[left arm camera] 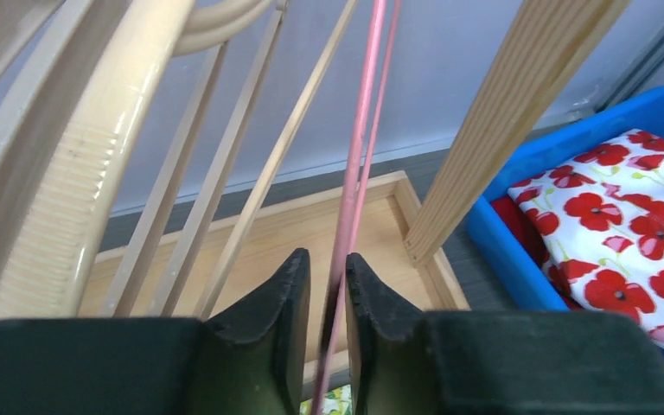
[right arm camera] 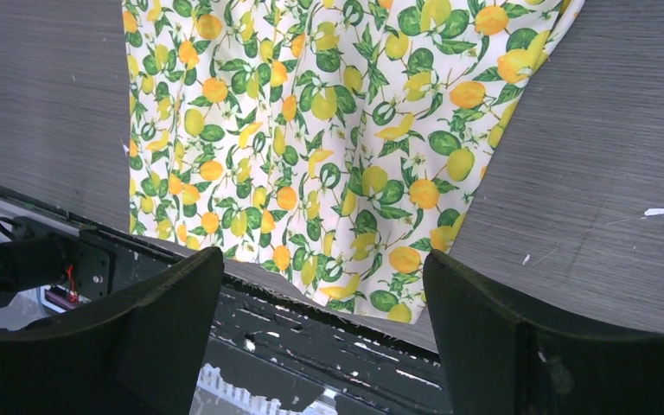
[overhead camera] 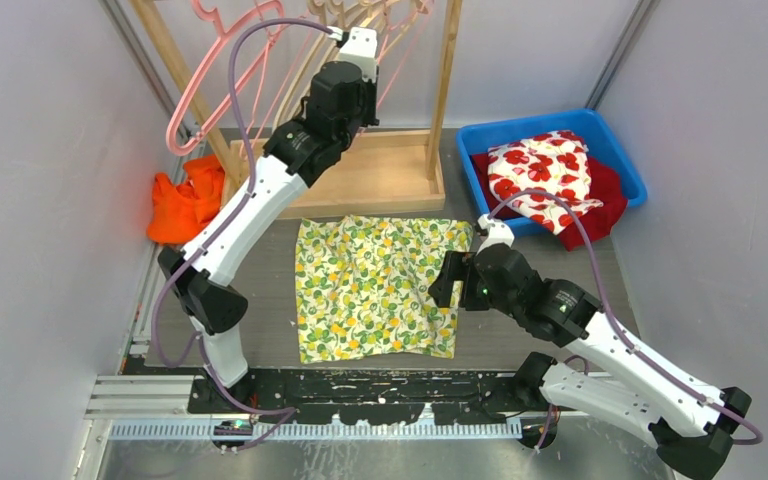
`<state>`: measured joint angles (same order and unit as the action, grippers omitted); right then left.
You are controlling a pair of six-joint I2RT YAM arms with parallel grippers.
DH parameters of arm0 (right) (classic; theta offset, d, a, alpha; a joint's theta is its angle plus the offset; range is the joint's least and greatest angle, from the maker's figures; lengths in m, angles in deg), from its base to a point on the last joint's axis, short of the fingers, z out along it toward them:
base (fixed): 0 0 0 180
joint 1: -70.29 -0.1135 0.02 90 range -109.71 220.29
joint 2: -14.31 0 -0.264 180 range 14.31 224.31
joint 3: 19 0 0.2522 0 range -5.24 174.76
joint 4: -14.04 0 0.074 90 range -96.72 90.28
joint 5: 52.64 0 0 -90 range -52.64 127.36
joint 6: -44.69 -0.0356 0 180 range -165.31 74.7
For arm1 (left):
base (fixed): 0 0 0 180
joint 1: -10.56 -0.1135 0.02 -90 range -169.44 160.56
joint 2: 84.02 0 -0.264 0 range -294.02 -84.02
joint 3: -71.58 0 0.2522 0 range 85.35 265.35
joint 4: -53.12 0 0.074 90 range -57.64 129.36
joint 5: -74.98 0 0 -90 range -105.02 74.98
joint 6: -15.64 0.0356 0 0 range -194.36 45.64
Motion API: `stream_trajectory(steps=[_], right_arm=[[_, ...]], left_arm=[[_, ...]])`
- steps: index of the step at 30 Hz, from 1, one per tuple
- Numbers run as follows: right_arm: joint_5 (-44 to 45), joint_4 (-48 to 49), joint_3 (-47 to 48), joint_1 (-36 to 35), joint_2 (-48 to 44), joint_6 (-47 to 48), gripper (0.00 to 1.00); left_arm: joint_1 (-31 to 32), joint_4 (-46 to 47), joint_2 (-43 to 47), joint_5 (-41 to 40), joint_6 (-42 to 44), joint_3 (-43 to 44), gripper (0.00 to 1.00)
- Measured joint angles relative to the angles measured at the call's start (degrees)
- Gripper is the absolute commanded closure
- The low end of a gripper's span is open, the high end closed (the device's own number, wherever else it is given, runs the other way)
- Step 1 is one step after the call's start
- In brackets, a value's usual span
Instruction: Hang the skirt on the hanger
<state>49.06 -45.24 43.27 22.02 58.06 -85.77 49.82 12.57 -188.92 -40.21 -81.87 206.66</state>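
Note:
The lemon-print skirt lies flat on the table; the right wrist view shows it too. My left gripper is raised at the wooden rack, its jaws closed in around the thin rod of a pink hanger. The rod runs between the fingers and rests against the right one. From above, that gripper sits among the hangers at the top of the rack. My right gripper hovers over the skirt's right edge, jaws wide open with nothing between them.
The wooden rack's base tray stands behind the skirt, with several wooden hangers and another pink hanger on it. At the back right is a blue bin holding a poppy-print cloth. An orange cloth lies at the left.

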Motion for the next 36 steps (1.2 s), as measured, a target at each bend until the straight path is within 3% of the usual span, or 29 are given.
stream_trajectory(steps=[3, 20, 25, 36], right_arm=[[0.00, 0.00, -0.24, 0.00, 0.00, -0.02, 0.10], [-0.02, -0.02, -0.90, 0.00, -0.52, -0.20, 0.10], [-0.02, -0.02, -0.96, 0.00, -0.76, -0.17, 0.10], [-0.07, 0.07, -0.96, 0.00, -0.59, -0.09, 0.10]], left_arm=[[0.15, 0.04, 0.00, 1.05, 0.13, 0.87, 0.99], [0.37, -1.97, 1.31, 4.42, 0.48, 5.95, 1.00], [0.59, -6.82, 4.20, 5.88, 0.22, 5.44, 1.00], [5.46, -11.28, 25.22, 6.60, -4.22, -21.46, 1.00]])
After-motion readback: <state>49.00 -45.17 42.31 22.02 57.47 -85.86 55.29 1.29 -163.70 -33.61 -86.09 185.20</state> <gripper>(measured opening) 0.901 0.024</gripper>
